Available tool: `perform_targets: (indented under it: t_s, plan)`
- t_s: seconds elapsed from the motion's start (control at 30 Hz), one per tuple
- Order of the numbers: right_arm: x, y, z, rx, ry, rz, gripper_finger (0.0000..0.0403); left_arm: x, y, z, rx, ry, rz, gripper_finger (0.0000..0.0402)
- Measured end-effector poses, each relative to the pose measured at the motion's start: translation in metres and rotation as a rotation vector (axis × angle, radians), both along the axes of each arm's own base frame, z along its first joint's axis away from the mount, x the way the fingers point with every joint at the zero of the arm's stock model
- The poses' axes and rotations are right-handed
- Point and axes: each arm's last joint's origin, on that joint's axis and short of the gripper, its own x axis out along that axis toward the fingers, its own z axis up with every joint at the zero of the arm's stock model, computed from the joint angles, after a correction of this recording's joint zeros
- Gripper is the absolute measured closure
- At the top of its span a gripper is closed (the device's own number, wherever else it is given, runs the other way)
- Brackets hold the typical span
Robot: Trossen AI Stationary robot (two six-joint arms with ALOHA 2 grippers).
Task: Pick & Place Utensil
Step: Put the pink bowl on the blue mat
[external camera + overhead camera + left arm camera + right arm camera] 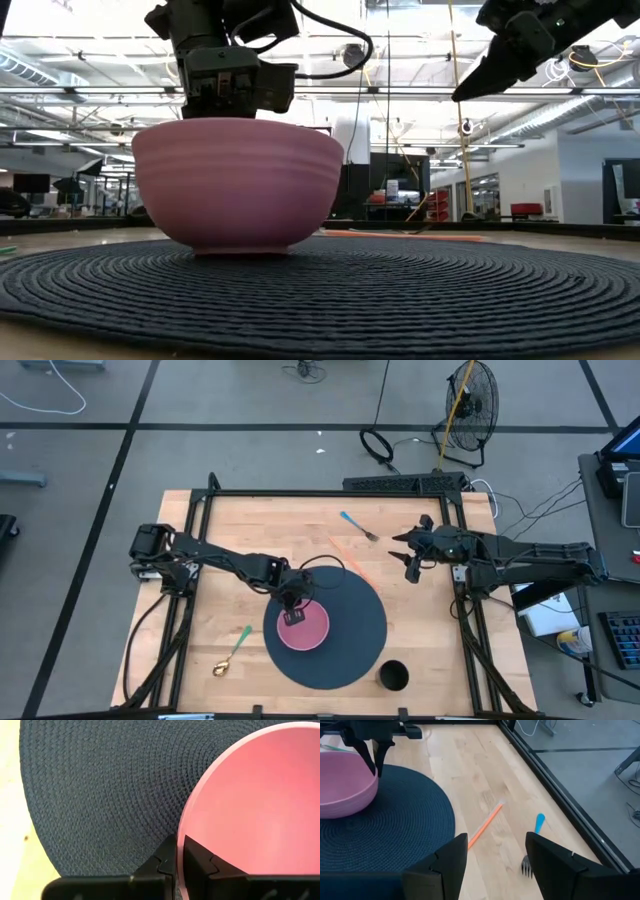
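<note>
The blue-handled fork [357,526] lay on the wooden surface [230,530] just beyond the right tool [407,550], whose fingers hung spread above it, an orange straw [485,825] alongside, while the left tool [292,606] pinched the pink bowl's [303,627] rim on the dark mat [355,630].

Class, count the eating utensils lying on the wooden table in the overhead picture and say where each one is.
2. A blue-handled fork lies near the table's far edge, by the right hand. A green-handled spoon lies near the front-left corner, left of the dark placemat. None appears hidden.
</note>
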Motion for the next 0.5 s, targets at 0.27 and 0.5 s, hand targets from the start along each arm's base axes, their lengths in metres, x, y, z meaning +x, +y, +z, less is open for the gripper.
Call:
perform_targets:
  t_s: [0.27, 0.5]
  plan:
    - [-0.0002, 0.0, 0.0002, 0.002, -0.002, -0.001, 0.0204, 0.0012, -0.0001, 0.0004, 0.001, -0.015, -0.005, 0.0381]
    - [-0.0002, 0.0, 0.0002, 0.002, -0.002, -0.002, 0.0204, 0.0024, -0.0012, 0.0039, 0.001, -0.047, -0.017, 0.0322]
